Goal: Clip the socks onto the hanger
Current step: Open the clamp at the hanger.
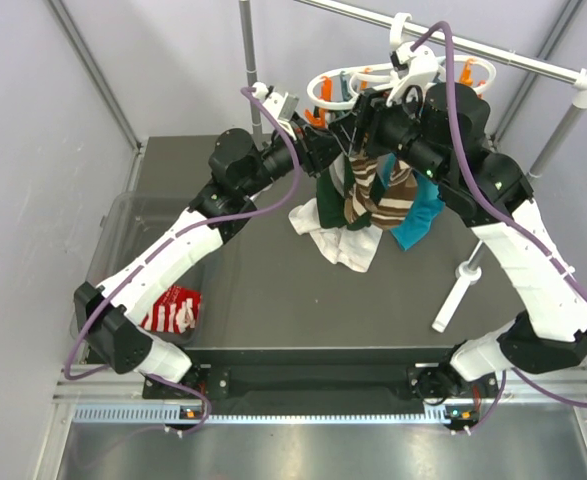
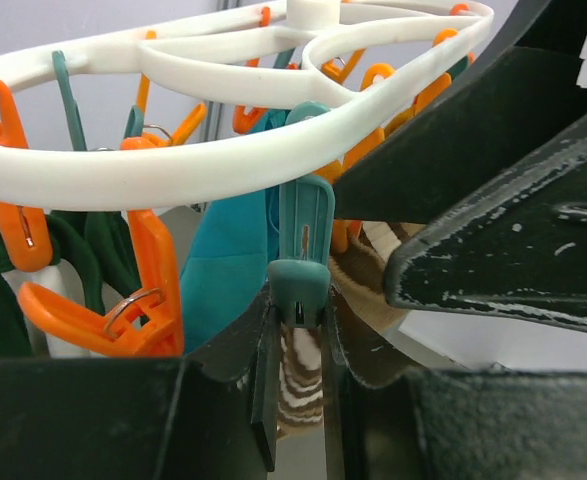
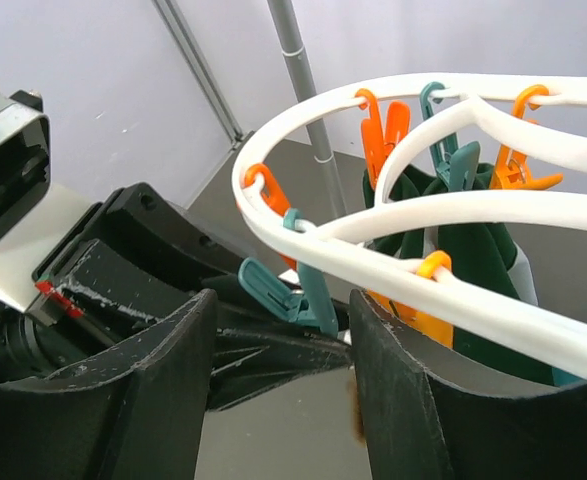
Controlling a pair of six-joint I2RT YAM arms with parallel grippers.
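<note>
The socks mostly hang bunched from the hanger, which dangles off the grey rail above the table's far edge, so both arms reach up to it. The left gripper pinches a teal clip, with a brown-and-cream striped sock hanging behind it. The right gripper has its fingers spread either side of what seems the same clip, probably to work it. One red-and-white sock waits in the clear bin at the left edge.

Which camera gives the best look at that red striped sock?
The top view: the red-and-white sock lies unobstructed in the clear bin. Neither wrist view shows it; both face the hanger.
</note>
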